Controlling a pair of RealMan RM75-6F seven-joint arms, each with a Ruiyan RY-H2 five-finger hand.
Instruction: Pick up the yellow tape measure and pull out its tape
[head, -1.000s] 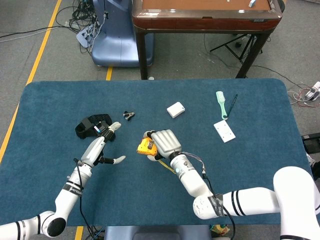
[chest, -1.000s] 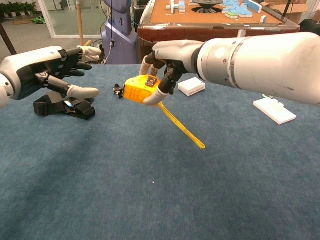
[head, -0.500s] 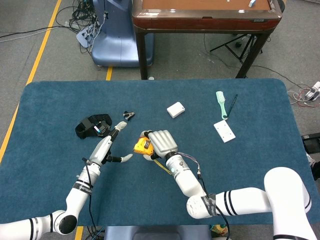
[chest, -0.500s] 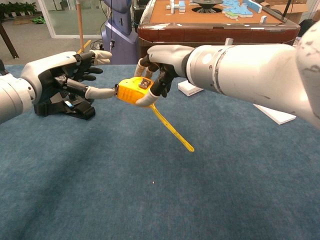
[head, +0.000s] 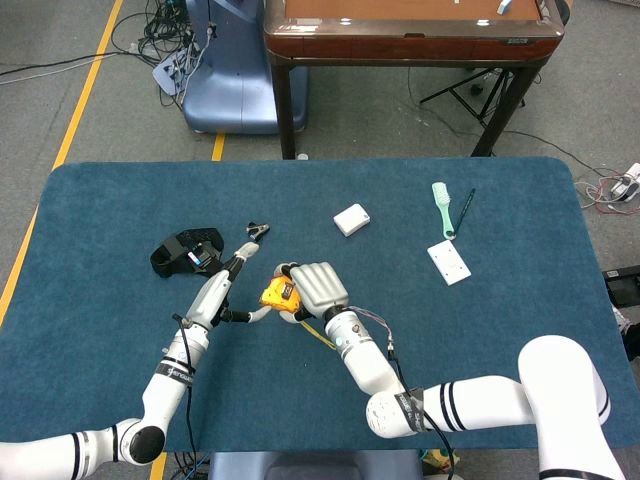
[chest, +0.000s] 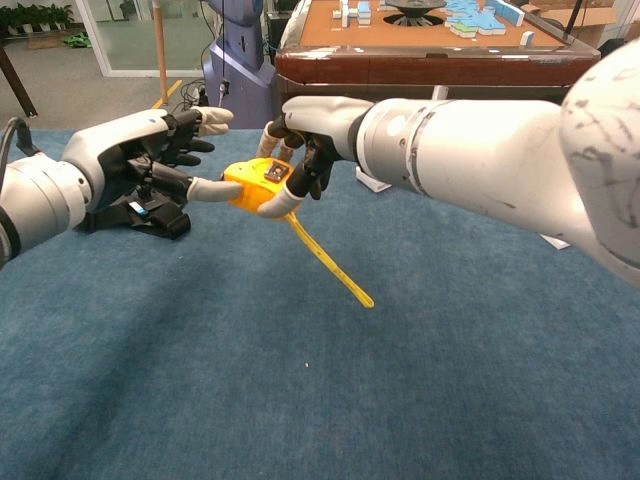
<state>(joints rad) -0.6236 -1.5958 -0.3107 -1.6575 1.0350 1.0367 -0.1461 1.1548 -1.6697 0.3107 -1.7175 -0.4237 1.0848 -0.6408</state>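
My right hand (chest: 305, 125) grips the yellow tape measure (chest: 250, 184) above the blue table, fingers on its far side and thumb on its near side. A short length of yellow tape (chest: 328, 264) hangs out of the case, slanting down to the right. My left hand (chest: 150, 160) is just left of the case with its fingers spread, and its thumb tip touches the case's left side. In the head view the tape measure (head: 274, 293) sits between the left hand (head: 224, 291) and the right hand (head: 316, 288), near the table's middle.
A black strap bundle (head: 186, 250) lies behind the left hand, with a small black clip (head: 258, 231) nearby. A white box (head: 351, 219), a green brush (head: 442, 206), a pen (head: 464, 210) and a white plate (head: 449, 262) lie to the right. A brown table (head: 400, 30) stands beyond.
My right hand has carried the tape measure leftward. My left hand has come in from the left, and its thumb now touches the case.
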